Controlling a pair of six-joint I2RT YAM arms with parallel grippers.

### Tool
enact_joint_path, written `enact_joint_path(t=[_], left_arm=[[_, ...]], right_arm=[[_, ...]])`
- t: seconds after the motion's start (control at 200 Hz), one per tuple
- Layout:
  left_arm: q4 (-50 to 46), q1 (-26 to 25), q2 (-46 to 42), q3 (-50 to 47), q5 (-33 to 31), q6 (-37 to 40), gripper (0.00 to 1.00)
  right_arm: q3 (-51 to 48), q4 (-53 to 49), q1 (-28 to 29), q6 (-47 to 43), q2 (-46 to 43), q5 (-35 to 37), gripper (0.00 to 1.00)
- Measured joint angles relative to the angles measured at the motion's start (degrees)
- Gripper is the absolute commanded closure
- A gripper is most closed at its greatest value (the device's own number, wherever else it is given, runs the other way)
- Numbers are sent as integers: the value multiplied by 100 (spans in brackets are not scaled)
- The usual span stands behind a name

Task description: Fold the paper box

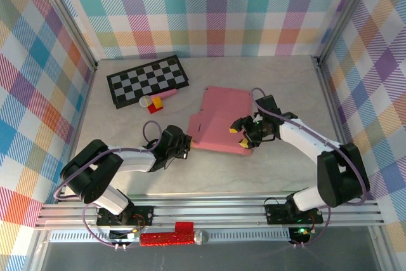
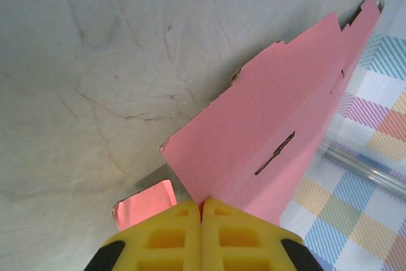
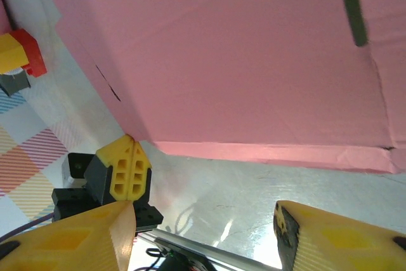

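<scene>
Paper box (image 1: 219,118): salmon-pink card sheet, creased, with flaps and a short slit; lies partly unfolded at the middle of the counter (image 1: 285,74), its left portion tilted up off the surface, as the left wrist view (image 2: 279,131) shows.

Left gripper (image 1: 186,142): yellow fingers (image 2: 171,236) pressed together, pinching the near-left corner of the card; the same pinch shows from the right wrist (image 3: 129,172).

Right gripper (image 1: 240,136): fingers (image 3: 82,239) spread apart with nothing between them, at the near-right edge of the card (image 3: 222,55); contact with it cannot be judged.

Checkered board (image 1: 147,80): black and white, flat, far left of the counter, well apart from the card.

Pink cylinder (image 1: 166,95): just beside the board's near edge.

Small red and yellow blocks (image 1: 154,105): beside the cylinder.
</scene>
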Motion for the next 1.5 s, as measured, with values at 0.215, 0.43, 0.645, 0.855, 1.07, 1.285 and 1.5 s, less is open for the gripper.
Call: enact_joint_path(t=[0.215, 0.43, 0.645, 0.855, 1.07, 1.285, 1.5], left_arm=[[-4, -24, -2, 240, -17, 7, 100], [-96, -114, -103, 385, -13, -11, 100], [-188, -116, -238, 599, -7, -15, 100], [-210, -151, -249, 619, 15, -33, 100], [-254, -168, -284, 627, 28, -37, 100], [-302, -170, -302, 706, 42, -42, 100], [-352, -203, -365, 737, 162, -55, 90]], right_arm=[[-1209, 1113, 437, 1185, -1058, 463, 37], [-2028, 2695, 1464, 2343, -1102, 1403, 31], [-2120, 3663, 1722, 2876, -859, 2267, 26], [-2122, 4229, 1845, 3093, -396, 2726, 35], [-1910, 4155, 1845, 3136, -415, 3077, 59], [-1718, 3698, 1845, 3169, -710, 3314, 77], [-1508, 3200, 1742, 3134, -850, 3407, 97]])
